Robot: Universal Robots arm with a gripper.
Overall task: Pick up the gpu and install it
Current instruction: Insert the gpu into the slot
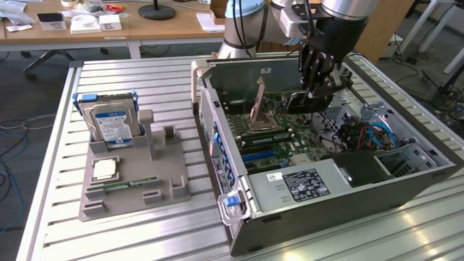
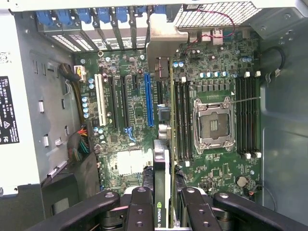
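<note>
The gpu (image 1: 303,103) hangs inside the open computer case (image 1: 239,217), above the motherboard (image 1: 272,144). My gripper (image 1: 317,89) reaches down from above and is shut on it. In the wrist view the gpu (image 2: 161,168) is seen edge-on, its black cooler and thin green board running between my black fingers (image 2: 140,208), with the gripper (image 2: 166,209) clamped on both faces. The card floats over the board between the blue expansion slot (image 2: 148,98) and the memory slots (image 2: 182,115), apart from the board.
The empty processor socket (image 2: 213,122) lies beside the memory slots. The power supply (image 1: 305,185) fills the case's near end, with cables (image 1: 373,136) at the exterior view's right. A grey holder (image 1: 134,187) at the exterior view's left carries a hard drive (image 1: 110,124), a processor (image 1: 106,169) and a RAM stick (image 1: 127,185).
</note>
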